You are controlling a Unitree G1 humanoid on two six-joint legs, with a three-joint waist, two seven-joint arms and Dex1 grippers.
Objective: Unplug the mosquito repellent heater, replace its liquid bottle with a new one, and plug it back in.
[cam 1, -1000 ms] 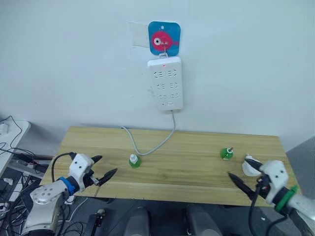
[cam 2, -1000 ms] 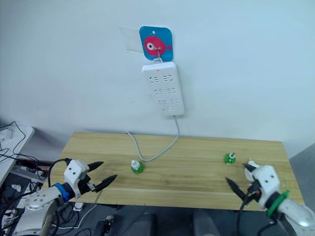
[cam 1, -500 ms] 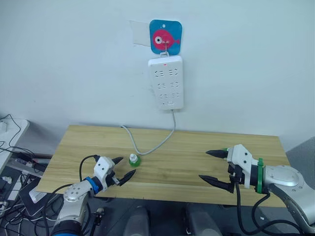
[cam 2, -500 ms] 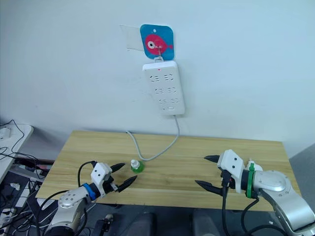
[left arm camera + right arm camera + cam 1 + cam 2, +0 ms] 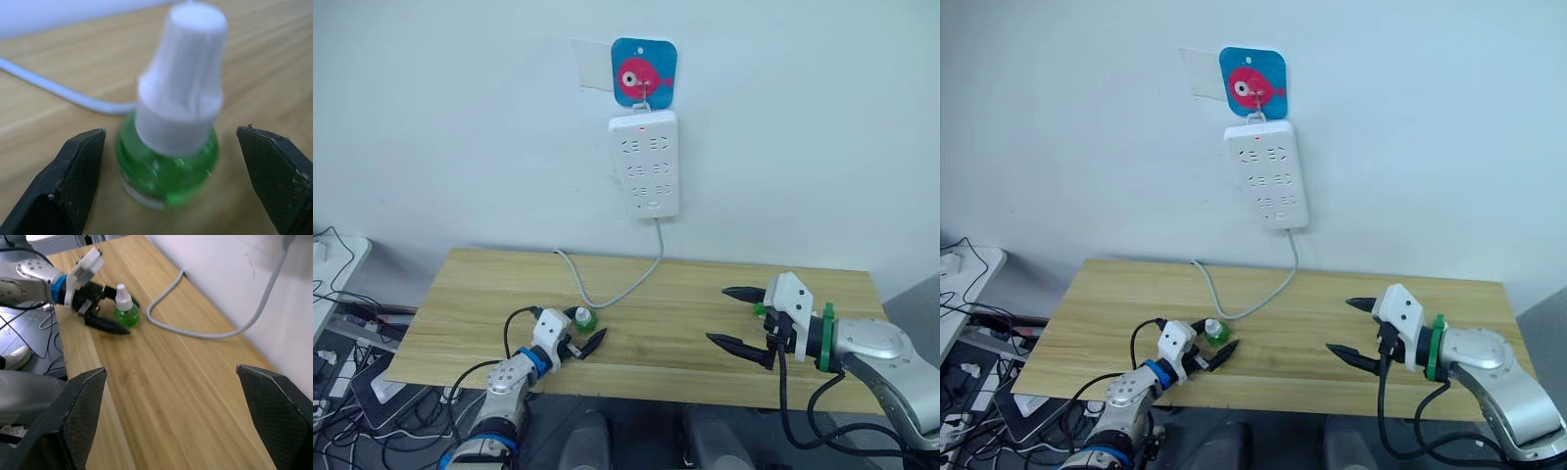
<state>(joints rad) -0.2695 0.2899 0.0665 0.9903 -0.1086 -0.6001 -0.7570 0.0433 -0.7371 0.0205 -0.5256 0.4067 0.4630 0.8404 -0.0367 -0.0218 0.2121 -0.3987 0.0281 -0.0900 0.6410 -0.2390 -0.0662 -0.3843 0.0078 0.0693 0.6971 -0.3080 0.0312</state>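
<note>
One small green liquid bottle (image 5: 168, 147) with white cap stands upright on the table (image 5: 685, 338) beside the cable (image 5: 195, 330), bracketed by the open, empty left gripper (image 5: 171, 186); looks light, rigid, slick, tippy, so pinch the green body; right gripper (image 5: 736, 316) open, idle.

Bare tabletop (image 5: 656, 338) is seen between the two grippers. At its nine o'clock side, passage is blocked by the green bottle (image 5: 580, 318), bracketed by the spread left gripper (image 5: 581, 333), and by the grey cable (image 5: 607, 294) at eleven o'clock.
</note>
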